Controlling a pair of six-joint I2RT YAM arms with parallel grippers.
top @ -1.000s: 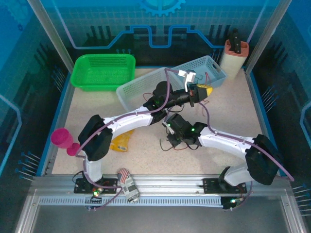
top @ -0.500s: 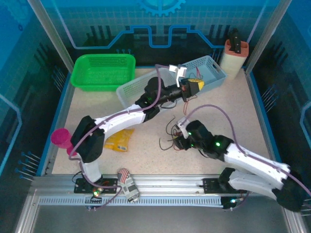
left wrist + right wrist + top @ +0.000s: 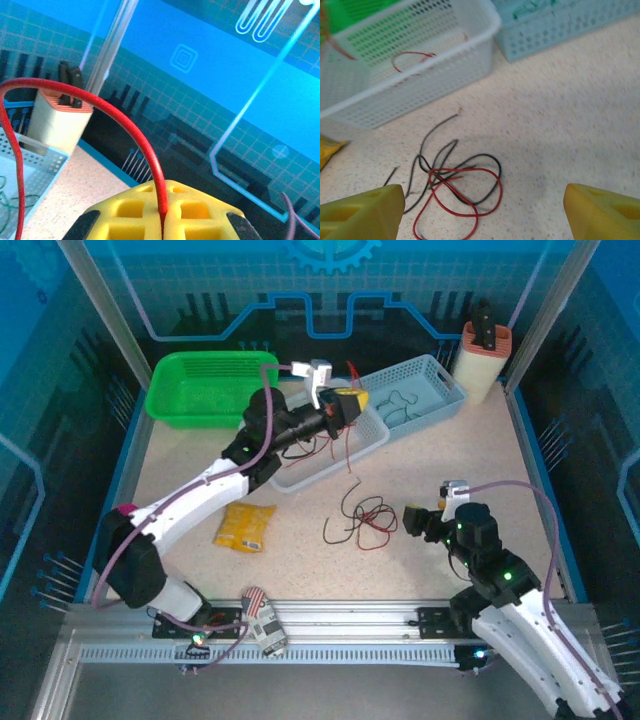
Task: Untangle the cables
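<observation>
Left gripper [image 3: 162, 220] clamped on red cable [image 3: 127, 125] over far white basket [image 3: 305, 477]; right gripper [image 3: 482, 207] jaws apart near tangle [image 3: 360, 522]. Risk: the thin wire slips out or snags the mesh.

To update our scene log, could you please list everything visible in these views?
Cable tangle: one, red and dark, table centre.
Red cable: one, held over white basket.
Green cable: one, dark, in blue basket.
Green basket: one, far left.
White basket: one, far centre.
Blue basket: one, far right.
Knife block: one, beige, far right corner.
Yellow packet: one, left of tangle.
Pink cup: one, left edge, partly hidden.
Striped object: one, near rail.
Left gripper: yellow jaws shut on red cable.
Right gripper: jaws open, right of tangle.
</observation>
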